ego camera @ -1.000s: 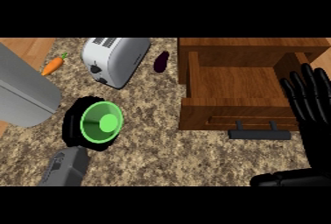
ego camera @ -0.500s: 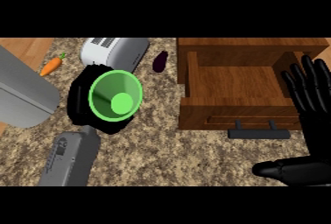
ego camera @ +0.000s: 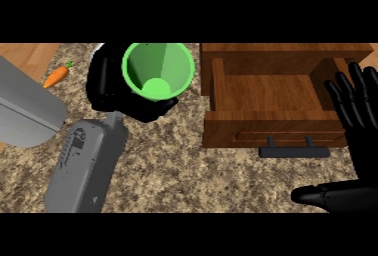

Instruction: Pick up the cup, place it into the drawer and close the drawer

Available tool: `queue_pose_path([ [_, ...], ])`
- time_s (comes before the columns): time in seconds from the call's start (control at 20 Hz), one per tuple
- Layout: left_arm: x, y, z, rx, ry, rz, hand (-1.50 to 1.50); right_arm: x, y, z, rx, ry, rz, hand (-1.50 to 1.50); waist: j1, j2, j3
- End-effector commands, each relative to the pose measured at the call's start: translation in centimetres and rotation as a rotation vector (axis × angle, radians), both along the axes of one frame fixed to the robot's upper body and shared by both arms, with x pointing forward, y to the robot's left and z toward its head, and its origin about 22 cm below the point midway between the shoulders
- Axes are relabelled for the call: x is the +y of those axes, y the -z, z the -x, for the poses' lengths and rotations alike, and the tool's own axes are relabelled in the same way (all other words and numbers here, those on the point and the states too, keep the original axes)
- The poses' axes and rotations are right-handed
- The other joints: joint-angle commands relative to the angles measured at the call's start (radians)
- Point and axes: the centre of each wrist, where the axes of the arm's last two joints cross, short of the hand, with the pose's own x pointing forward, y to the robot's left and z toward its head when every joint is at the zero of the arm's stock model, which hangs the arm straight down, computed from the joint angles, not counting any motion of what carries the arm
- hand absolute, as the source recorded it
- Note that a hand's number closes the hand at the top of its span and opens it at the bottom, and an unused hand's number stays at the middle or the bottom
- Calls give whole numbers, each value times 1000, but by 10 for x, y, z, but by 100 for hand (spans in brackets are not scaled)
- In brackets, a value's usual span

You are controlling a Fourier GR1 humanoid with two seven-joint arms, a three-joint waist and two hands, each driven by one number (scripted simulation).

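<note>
The green cup [ego camera: 158,67] is off the worktop [ego camera: 207,180], held just left of the open drawer [ego camera: 273,131] and level with the drawer's back half. It is tilted so that its mouth faces up toward the head view, and the paler round bottom shows inside. The left robot hand [ego camera: 111,87] is clamped on the cup, with black fingers curled round its left side and underside. Its grey forearm [ego camera: 85,165] runs down from there toward the lower edge, well left of the drawer.

The drawer is wooden and pulled out. Its inside shows as bare wood, and the cup's rim sits close beside its left wall without being over it. A black bar handle [ego camera: 294,151] is fixed to the drawer's front panel and juts out over the speckled worktop.

The right robot hand [ego camera: 365,150] is at the drawer's right side, resting with fingers apart, straight and pointing up over the drawer's right wall. Its thumb lies lower, below and right of the handle.

Far left of the drawer, beyond the cup, an orange carrot [ego camera: 57,75] lies on the speckled worktop. Below it is a large grey rounded object [ego camera: 22,110] that I cannot identify.
</note>
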Motion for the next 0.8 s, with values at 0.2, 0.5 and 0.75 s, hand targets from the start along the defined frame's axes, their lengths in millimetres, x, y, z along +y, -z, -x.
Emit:
queue_pose_path([
  [0.2,-48,-49,-22,-17,-9,-58,150,-2,2,3,9,15,3,-150,-4,1,0],
  [0.5,-71,-46,-44,33,6,-137,150,1,6,14,11,2,9,-150,-10,2,0],
  [0.75,-92,-33,-55,71,-21,-170,150,-9,16,16,8,-7,8,-150,-20,4,0],
])
